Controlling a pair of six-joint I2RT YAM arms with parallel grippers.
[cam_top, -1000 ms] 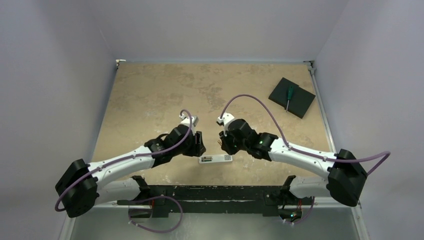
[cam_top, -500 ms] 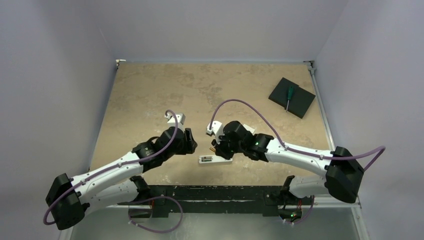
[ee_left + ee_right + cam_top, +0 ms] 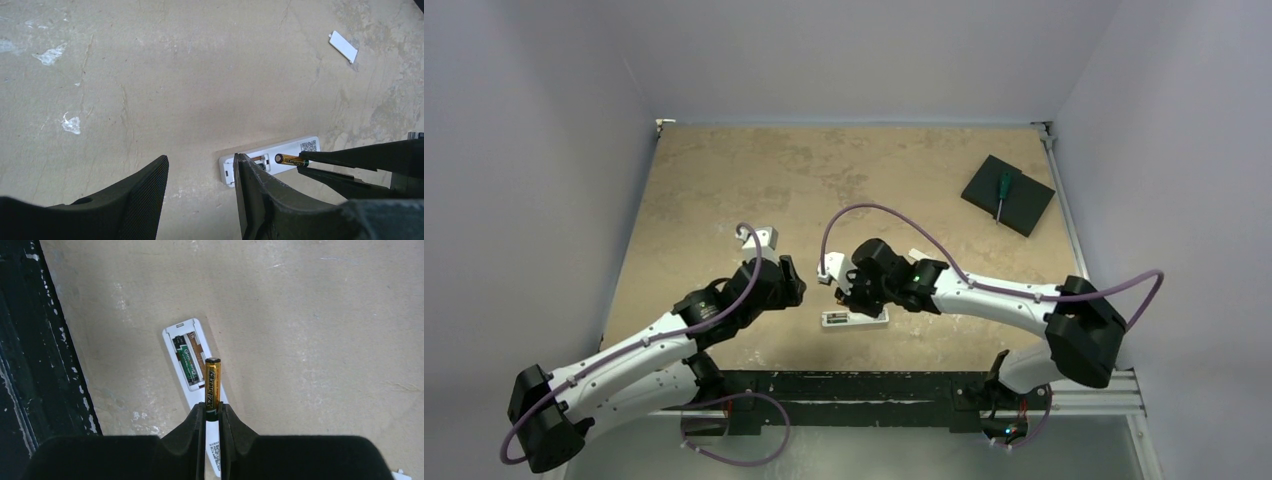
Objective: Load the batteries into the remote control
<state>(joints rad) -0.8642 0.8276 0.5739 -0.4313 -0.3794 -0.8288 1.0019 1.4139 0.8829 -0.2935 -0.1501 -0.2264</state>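
lying back-up close to the table's near edge, your remote control [image 3: 855,319] runs its long axis left to right, almost parallel to that edge, with the open battery recess at its left end. a dark battery [image 3: 186,363] with green print already sits in one bay, lengthways along the remote. the gold battery [image 3: 212,385] is pinched by its rear end in your right gripper [image 3: 212,412], jaws narrow on it. it points the same way as the remote, its free tip over the other bay; whether it touches the remote you cannot tell. your left gripper [image 3: 200,166] hangs near the recess end, jaws parted about halfway and holding nothing. compared with a second ago, your right gripper has slid left along the remote toward the recess, your left arm has drawn back to the left, and the remote has stayed put. the white battery cover [image 3: 343,46] lies apart on the table [image 3: 724,180], and the screwdriver [image 3: 1002,190] rests on the black pad [image 3: 1024,210] near the far right corner.
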